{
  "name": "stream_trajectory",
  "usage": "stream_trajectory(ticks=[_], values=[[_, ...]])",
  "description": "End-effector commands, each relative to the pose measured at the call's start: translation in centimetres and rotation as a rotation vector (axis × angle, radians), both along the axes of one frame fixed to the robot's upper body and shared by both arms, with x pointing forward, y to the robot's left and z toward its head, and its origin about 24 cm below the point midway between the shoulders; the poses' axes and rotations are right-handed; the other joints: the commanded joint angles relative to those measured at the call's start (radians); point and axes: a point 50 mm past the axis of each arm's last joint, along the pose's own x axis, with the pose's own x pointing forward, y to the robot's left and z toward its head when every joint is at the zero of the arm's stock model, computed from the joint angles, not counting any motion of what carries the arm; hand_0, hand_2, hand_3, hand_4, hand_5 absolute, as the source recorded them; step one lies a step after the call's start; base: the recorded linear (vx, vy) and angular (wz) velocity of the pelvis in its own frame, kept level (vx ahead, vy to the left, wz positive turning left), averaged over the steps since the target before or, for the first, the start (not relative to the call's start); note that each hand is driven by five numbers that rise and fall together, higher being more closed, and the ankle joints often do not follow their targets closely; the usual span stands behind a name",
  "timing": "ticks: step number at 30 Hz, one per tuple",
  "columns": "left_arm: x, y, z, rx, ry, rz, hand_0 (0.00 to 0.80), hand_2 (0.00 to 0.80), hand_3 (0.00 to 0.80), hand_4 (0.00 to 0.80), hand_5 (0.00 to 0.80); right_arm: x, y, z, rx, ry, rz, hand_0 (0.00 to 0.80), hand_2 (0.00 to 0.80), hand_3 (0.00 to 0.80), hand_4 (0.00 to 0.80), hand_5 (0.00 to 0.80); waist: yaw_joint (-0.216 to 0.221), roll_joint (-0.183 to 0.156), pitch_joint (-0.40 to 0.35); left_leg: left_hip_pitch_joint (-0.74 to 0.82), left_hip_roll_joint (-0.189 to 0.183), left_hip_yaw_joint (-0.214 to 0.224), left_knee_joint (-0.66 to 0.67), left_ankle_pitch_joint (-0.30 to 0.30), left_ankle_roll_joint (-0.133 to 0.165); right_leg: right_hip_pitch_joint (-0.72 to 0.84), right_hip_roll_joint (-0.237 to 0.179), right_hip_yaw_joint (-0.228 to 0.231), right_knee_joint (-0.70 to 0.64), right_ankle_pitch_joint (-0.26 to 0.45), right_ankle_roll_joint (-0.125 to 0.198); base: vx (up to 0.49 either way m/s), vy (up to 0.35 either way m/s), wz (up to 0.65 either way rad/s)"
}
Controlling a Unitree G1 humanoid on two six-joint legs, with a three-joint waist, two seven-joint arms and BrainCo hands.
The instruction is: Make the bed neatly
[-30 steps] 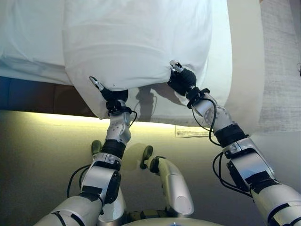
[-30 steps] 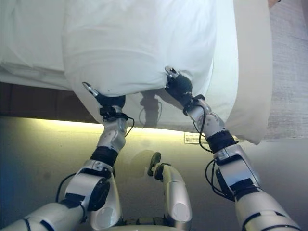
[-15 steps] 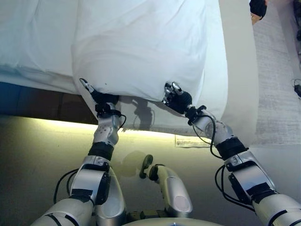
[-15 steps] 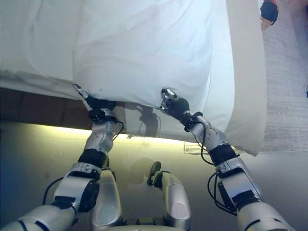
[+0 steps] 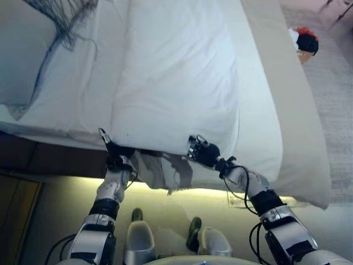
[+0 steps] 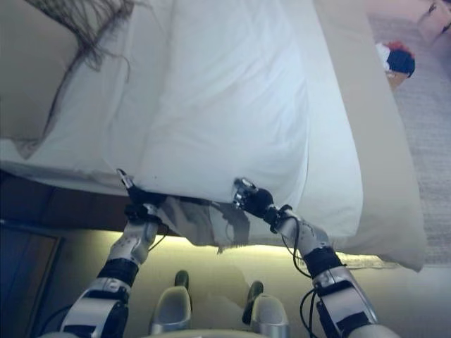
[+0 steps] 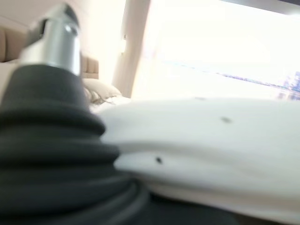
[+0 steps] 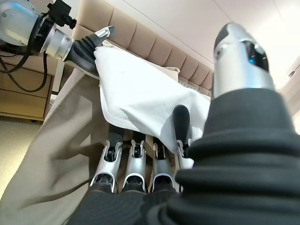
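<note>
A puffy white duvet [image 5: 176, 94] lies lengthwise on the bed's white sheet [image 5: 83, 105], with its near end over the bed's near edge. My left hand [image 5: 113, 152] is open at the duvet's near left corner, thumb on top. My right hand [image 5: 203, 152] is open at the near right corner. In the right wrist view its fingers [image 8: 133, 173] curl under the white cloth [image 8: 140, 98] with the thumb above it, and my left hand [image 8: 84, 49] shows at the other corner. The left wrist view shows the duvet [image 7: 211, 136] past the hand's dark cover.
A beige cloth [image 5: 162, 171] hangs down between my hands. A beige bedspread [image 5: 287, 110] runs along the bed's right side. A grey blanket with dark fringe [image 5: 33, 49] lies at the far left. A red and black toy [image 5: 302, 43] sits on the carpet at the right.
The camera has tilted, so more of the bed shows. Both hands are still at the duvet's near corners.
</note>
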Motion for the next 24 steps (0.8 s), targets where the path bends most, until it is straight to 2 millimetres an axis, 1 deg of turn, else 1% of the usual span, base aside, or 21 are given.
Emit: stream_trajectory(ticks=[1,3,4,5,6,7,8,10,11,13,15,18,20,21,22,24], values=[[-3.1,14.3,4.5,0.098,-0.197,0.514,0.000,0.000,0.000,0.000,0.000,-6.7,-7.8,-6.5,-0.116,0.233,-0.106,0.000,0.000,0.000,0.000,0.000,0.037,0.001,-0.160,0.012,-0.002,0.006,-0.027,-0.015,0.020,0.002,-0.092,0.036,-0.024,0.024,0.066,-0.015,0.089,0.02],[-3.8,14.4,3.6,0.105,-0.177,0.510,0.000,0.000,0.000,0.000,0.000,-9.0,-8.0,-8.2,-0.140,0.305,0.013,0.000,0.000,0.000,0.000,0.000,0.042,0.005,-0.175,0.024,-0.008,0.007,-0.053,-0.006,0.023,0.006,-0.098,0.029,-0.041,0.041,0.070,-0.013,0.071,0.02],[-4.1,14.6,3.3,0.110,-0.167,0.506,0.000,0.000,0.000,0.000,0.000,-10.2,-8.4,-9.0,-0.181,0.333,0.088,0.000,0.000,0.000,0.000,0.000,0.045,0.006,-0.183,0.031,-0.011,0.008,-0.067,0.000,0.024,0.009,-0.099,0.026,-0.051,0.051,0.070,0.001,0.049,0.06],[-4.3,14.8,3.0,0.120,-0.154,0.500,0.000,0.000,0.000,0.000,0.000,-11.5,-9.3,-9.9,-0.258,0.365,0.163,0.000,0.000,0.000,0.000,0.000,0.048,0.006,-0.193,0.038,-0.014,0.008,-0.080,0.004,0.024,0.011,-0.101,0.021,-0.059,0.059,0.072,0.013,0.033,0.08],[-4.3,15.0,2.9,0.124,-0.150,0.496,0.000,0.000,0.000,0.000,0.000,-11.9,-9.8,-10.2,-0.291,0.368,0.192,0.000,0.000,0.000,0.000,0.000,0.048,0.006,-0.196,0.041,-0.015,0.008,-0.087,0.007,0.024,0.013,-0.101,0.019,-0.065,0.064,0.072,0.025,0.022,0.07],[-4.4,15.4,2.7,0.145,-0.133,0.485,0.000,0.000,0.000,0.000,0.000,-13.2,-11.5,-11.0,-0.453,0.406,0.321,0.000,0.000,0.000,0.000,0.000,0.054,0.004,-0.207,0.051,-0.018,0.009,-0.100,0.008,0.022,0.017,-0.102,0.015,-0.078,0.075,0.073,0.045,0.014,0.04],[-4.4,15.6,2.6,0.156,-0.124,0.478,0.000,0.000,0.000,0.000,0.000,-14.2,-12.7,-11.4,-0.547,0.430,0.386,0.000,0.000,0.000,0.000,0.000,0.057,0.005,-0.212,0.060,-0.019,0.009,-0.109,0.005,0.021,0.021,-0.103,0.009,-0.079,0.073,0.076,0.033,0.018,0.05],[-4.3,15.8,2.7,0.164,-0.120,0.473,0.000,0.000,0.000,0.000,0.000,-15.0,-14.3,-11.8,-0.724,0.443,0.475,0.000,0.000,0.000,0.000,0.000,0.059,0.004,-0.220,0.063,-0.023,0.007,-0.121,0.012,0.022,0.019,-0.103,0.004,-0.084,0.083,0.078,0.012,0.011,0.02],[-4.1,15.9,2.8,0.164,-0.118,0.473,0.000,0.000,0.000,0.000,0.000,-15.0,-14.9,-11.8,-0.773,0.450,0.479,0.000,0.000,0.000,0.000,0.000,0.059,0.004,-0.221,0.068,-0.024,0.006,-0.125,0.012,0.023,0.019,-0.103,0.002,-0.082,0.085,0.080,0.000,0.000,0.00],[-4.2,16.1,2.8,0.165,-0.115,0.481,0.000,0.000,0.000,0.000,0.000,-15.2,-15.2,-11.8,-0.822,0.481,0.461,0.000,0.000,0.000,0.000,0.000,0.054,0.002,-0.220,0.075,-0.025,0.009,-0.126,0.010,0.024,0.021,-0.102,0.002,-0.082,0.086,0.077,0.002,0.000,0.03],[-4.7,16.4,2.6,0.164,-0.113,0.497,0.000,0.000,0.000,0.000,0.000,-16.5,-15.5,-12.4,-0.868,0.519,0.450,0.000,0.000,0.000,0.000,0.000,0.044,0.000,-0.220,0.078,-0.024,0.012,-0.124,0.005,0.026,0.019,-0.102,0.007,-0.078,0.086,0.076,-0.005,-0.008,0.04],[-5.1,17.2,2.9,0.166,-0.110,0.524,0.000,0.000,0.000,0.000,0.000,-18.8,-16.2,-13.0,-0.861,0.589,0.418,0.000,0.000,0.000,0.000,0.000,0.028,-0.004,-0.217,0.085,-0.021,0.016,-0.120,-0.004,0.029,0.019,-0.100,0.016,-0.073,0.081,0.078,0.000,0.000,0.00],[-5.4,17.9,3.1,0.171,-0.105,0.539,0.000,0.000,0.000,0.000,0.000,-19.9,-16.9,-13.1,-0.868,0.619,0.404,0.000,0.000,0.000,0.000,0.000,0.021,-0.008,-0.216,0.091,-0.017,0.018,-0.118,-0.009,0.029,0.022,-0.098,0.021,-0.074,0.077,0.078,0.000,0.000,0.00],[-5.4,18.0,3.2,0.173,-0.104,0.540,0.000,0.000,0.000,0.000,0.000,-20.1,-17.1,-13.1,-0.878,0.625,0.401,0.000,0.000,0.000,0.000,0.000,0.021,-0.009,-0.216,0.092,-0.016,0.019,-0.118,-0.011,0.029,0.023,-0.097,0.021,-0.075,0.075,0.078,0.000,0.000,0.00],[-5.6,18.4,3.4,0.182,-0.099,0.544,0.000,0.000,0.000,0.000,0.000,-20.9,-17.8,-13.2,-0.886,0.654,0.378,0.000,0.000,0.000,0.000,0.000,0.019,-0.013,-0.218,0.097,-0.014,0.020,-0.120,-0.013,0.028,0.028,-0.095,0.022,-0.079,0.074,0.080,0.000,0.000,0.00],[-5.7,18.7,3.6,0.187,-0.093,0.551,0.000,0.000,0.000,0.000,0.000,-21.7,-18.6,-13.0,-0.858,0.695,0.339,0.000,0.000,0.000,0.000,0.000,0.019,-0.016,-0.222,0.104,-0.012,0.022,-0.124,-0.015,0.026,0.036,-0.093,0.023,-0.087,0.074,0.081,0.011,-0.005,-0.03]])
